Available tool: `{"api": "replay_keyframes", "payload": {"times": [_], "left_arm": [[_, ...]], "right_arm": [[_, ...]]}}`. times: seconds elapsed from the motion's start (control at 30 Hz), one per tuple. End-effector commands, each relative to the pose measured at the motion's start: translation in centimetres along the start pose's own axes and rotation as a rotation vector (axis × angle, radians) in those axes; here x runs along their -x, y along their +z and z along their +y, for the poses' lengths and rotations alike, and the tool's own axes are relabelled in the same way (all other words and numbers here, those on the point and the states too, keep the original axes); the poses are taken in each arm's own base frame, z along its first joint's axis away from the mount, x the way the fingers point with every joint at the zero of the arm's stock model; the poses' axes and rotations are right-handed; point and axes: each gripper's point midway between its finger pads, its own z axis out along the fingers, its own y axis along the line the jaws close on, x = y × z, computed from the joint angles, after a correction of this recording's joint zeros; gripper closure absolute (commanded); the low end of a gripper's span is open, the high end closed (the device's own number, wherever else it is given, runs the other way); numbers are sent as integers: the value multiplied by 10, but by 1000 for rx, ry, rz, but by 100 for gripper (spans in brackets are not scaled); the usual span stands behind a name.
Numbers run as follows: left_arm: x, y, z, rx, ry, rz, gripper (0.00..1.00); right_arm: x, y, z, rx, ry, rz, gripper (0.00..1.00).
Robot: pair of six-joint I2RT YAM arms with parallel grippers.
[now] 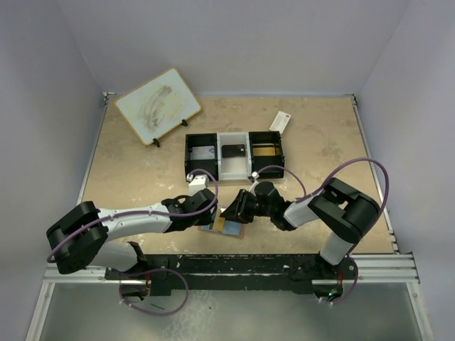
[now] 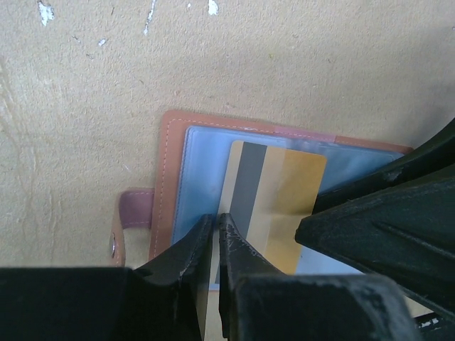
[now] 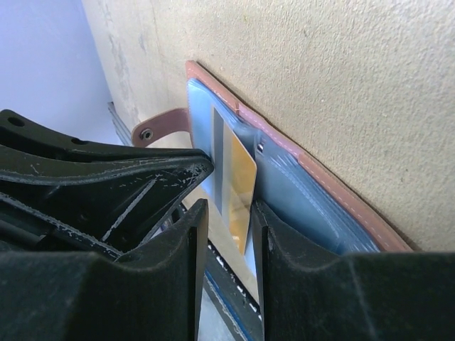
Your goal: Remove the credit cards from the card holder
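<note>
- The card holder is salmon-tan leather with pale stitching and glossy bluish clear pockets. It lies open on the table near the front edge, between the two arms. Its strap, with a metal snap, sticks out at one side.
- A gold credit card with a grey stripe and a paler band lies over the pockets. In the right wrist view its near end lifts off them.
- The right gripper has its jaws spread, and the card's edge stands in the gap between them.
- The left gripper is pressed almost together over the pocket, by the middle of the card's striped edge. Whether it nips anything I cannot tell.
- Only the top view shows the three-compartment tray just beyond the holder. It holds a grey card, a dark card and a yellowish card, one to a compartment.
- That view also shows a white packet behind the tray, and a pale board on a stand at the far left.
- Only the wrist views show the stitching.
- The table is mottled tan — pale walls close three sides.
</note>
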Motion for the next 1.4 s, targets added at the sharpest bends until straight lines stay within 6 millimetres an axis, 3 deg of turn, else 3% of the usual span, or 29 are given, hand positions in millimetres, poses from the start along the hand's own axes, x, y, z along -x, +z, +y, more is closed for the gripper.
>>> {"api": "replay_keyframes", "payload": {"times": [0.0,0.13,0.3,0.5,0.77,1.1,1.2,1.37], "left_arm": [[-13,-1,14,21,-11,27,94],[-15,-1,16,21,-15,29,95],[-13,-3,22,48,-5,20,96],[-11,-3,28,78,14,10,96],[-3,-7,17,34,5,-11,95],[28,-29,-31,-155,22,-70,85],[20,-23,-39,-184,46,-35,85],[-2,-5,-28,-141,50,35,90]], "right_arm": [[-4,5,6,40,4,20,66],[-8,10,15,55,-23,33,73],[-8,-1,13,34,-45,29,93],[4,-26,-10,-76,-76,-8,97],[1,-22,-16,-65,-82,20,96],[8,-13,-9,-37,-42,0,88],[9,-13,-8,-30,-44,-7,86],[11,-11,-2,-5,-52,-10,81]]}}
